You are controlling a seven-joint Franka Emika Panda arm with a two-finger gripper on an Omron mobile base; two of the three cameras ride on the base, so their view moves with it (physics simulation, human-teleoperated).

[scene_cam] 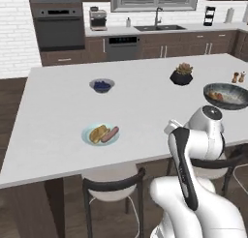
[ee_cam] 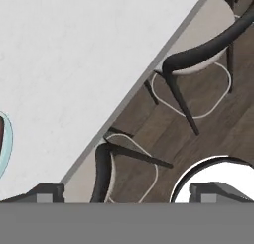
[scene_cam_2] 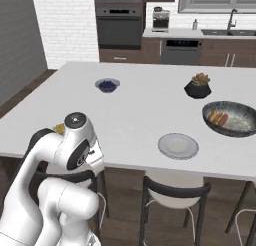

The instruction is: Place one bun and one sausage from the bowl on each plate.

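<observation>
Claw: gripper [ee_cam: 126,191] spread wide, holding nothing — above the white counter edge [ee_cam: 134,87].
Done: pale teal-blue plate [scene_cam: 87,135] carries one golden-tan bun [scene_cam: 98,133] and one reddish sausage [scene_cam: 111,134].
Waiting: light grey rimmed plate [scene_cam_2: 178,145] is bare; wide dark grey-black bowl [scene_cam_2: 239,126] keeps the other pair.
Risk: the bowl stands far right — a long reach may knock the rim or pinch both items together.

The open gripper [ee_cam: 126,191] hangs over the counter [ee_cam: 74,64] edge with nothing between its jaws. Ahead of them the white top lies bare. A teal plate [ee_cam: 4,149] sits off to one side, two stools [ee_cam: 198,64] to the other.

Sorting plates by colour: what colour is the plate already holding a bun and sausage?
Pale teal-blue plate, clearest in the left base view.
</observation>
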